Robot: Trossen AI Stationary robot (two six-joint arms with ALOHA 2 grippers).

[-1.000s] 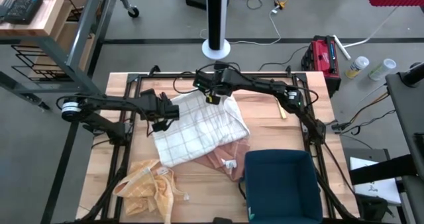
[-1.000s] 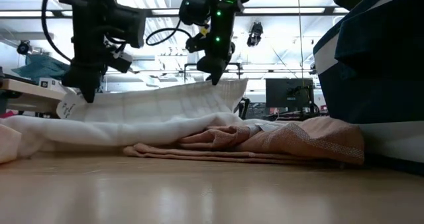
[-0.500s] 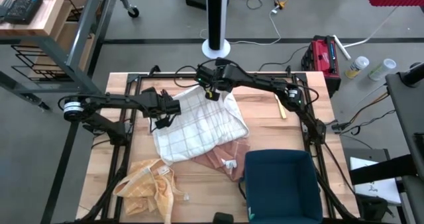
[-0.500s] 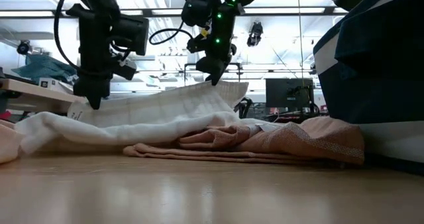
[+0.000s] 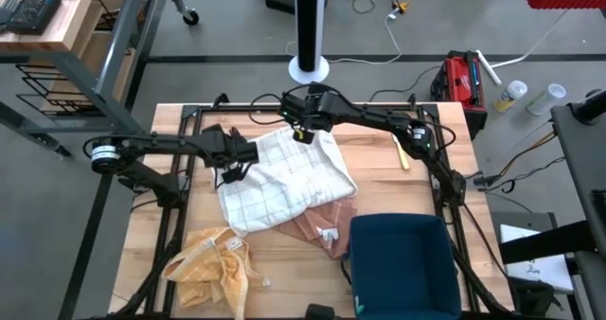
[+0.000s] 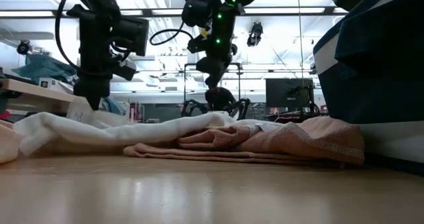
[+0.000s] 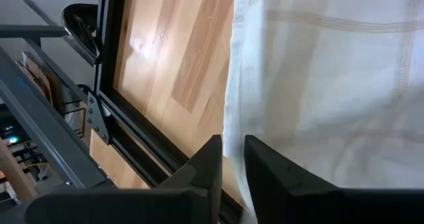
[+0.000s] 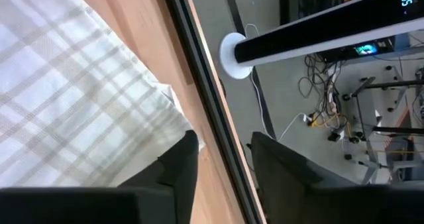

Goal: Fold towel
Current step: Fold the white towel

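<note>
White checked cloth, the towel [image 5: 284, 176], was seen lying spread and partly doubled over on the wooden table [image 5: 398, 192], its far edge directly below both grippers. The left gripper [image 5: 248, 154] was held just above the towel's left far corner; in the left wrist view its two dark fingers [image 7: 211, 159] were parted by a narrow gap, with the towel's hem [image 7: 233, 105] ahead of them and nothing clamped between them. The right gripper [image 5: 301, 131] was positioned over the towel's far right corner, its fingers [image 8: 187, 159] set apart more widely and likewise holding nothing, the corner of the cloth lying on the table just beyond them. In the low view both grippers were seen raised clear of the fabric, which lay slack beneath them. A salmon-pink cloth [image 5: 317, 221] was partly covered by the towel's near edge, on the side away from the grippers. A yellow cloth [image 5: 208, 263] was bunched nearer the front, below the left gripper, and a dark blue bin [image 5: 402, 263] was set at the front right.
</note>
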